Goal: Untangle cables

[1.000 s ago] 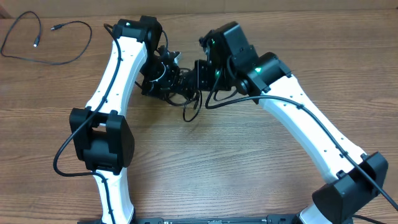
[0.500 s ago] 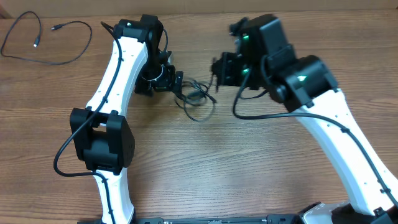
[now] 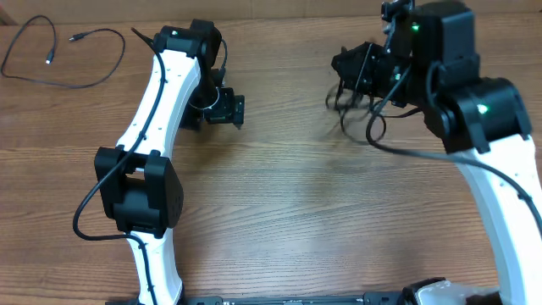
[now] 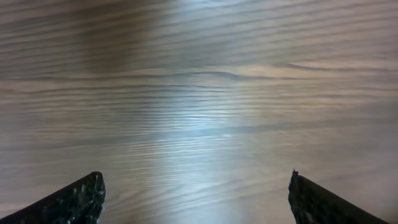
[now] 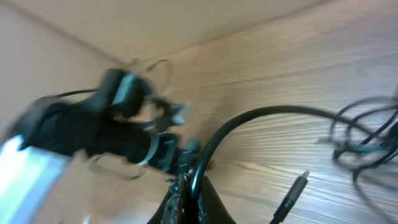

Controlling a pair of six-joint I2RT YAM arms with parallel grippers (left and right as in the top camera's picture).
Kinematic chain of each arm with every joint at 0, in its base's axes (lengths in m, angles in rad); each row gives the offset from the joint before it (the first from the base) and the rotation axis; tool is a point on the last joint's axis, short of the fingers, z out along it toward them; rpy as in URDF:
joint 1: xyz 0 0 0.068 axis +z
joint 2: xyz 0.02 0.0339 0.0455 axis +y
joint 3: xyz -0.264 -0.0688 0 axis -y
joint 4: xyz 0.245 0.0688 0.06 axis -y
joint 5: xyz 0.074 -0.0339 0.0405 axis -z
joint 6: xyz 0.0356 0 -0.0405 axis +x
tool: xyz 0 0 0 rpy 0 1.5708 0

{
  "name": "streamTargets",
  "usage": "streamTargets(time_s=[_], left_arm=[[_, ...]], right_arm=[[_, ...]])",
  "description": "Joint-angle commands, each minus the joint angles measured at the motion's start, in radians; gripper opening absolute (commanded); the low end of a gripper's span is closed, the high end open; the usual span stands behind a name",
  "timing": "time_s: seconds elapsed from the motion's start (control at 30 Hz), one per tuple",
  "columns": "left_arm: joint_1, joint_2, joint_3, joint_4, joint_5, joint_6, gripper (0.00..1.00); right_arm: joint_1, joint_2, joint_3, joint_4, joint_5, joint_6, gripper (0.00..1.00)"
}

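Note:
My right gripper (image 3: 345, 71) is shut on a thin black cable (image 5: 200, 163) that runs up between its fingers. A blurred bunch of cables (image 3: 337, 98) hangs from it above the table at the back right. In the right wrist view a plug tip (image 5: 293, 193) dangles beside the jaws, and a tangle of strands (image 5: 367, 144) lies to the right. My left gripper (image 3: 240, 111) is open with nothing in it. The left wrist view shows only bare wood between the tips of my left gripper (image 4: 194, 180). Another loose cable (image 3: 63, 63) lies at the back left.
The left arm (image 3: 157, 93) reaches across the left half of the wooden table (image 3: 288, 212). The right arm (image 3: 487, 135) stands at the right, with its thicker wiring (image 3: 377, 135) looping below the wrist.
The right gripper has swung right and toward the back, carrying the cable bunch away from the left gripper. The left gripper, which was at the bunch, now stands apart from it and empty.

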Motion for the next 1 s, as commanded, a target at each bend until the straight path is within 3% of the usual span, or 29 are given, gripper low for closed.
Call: streamTargets(time_s=[0.0,0.1,0.33,0.77,0.97], left_arm=[[0.001,-0.002,-0.011,0.006,0.401,0.243,0.96],[0.001,-0.002,-0.011,0.010,0.617,0.363,0.96],[0.017,-0.002,-0.011,0.082,0.711,0.304,0.97],[0.011,-0.002,-0.011,0.132,0.560,0.048,0.97],[-0.024,-0.002,-0.011,0.156,0.539,0.039,0.99]], right_arm=[[0.003,-0.020,0.033,0.010,-0.094,0.025,0.04],[0.003,-0.013,0.033,0.012,-0.111,0.047,0.04],[0.006,-0.006,0.033,0.020,-0.209,0.047,0.04],[0.006,-0.006,0.033,0.121,-0.296,0.048,0.04],[0.006,-0.006,0.033,0.140,-0.318,0.076,0.04]])
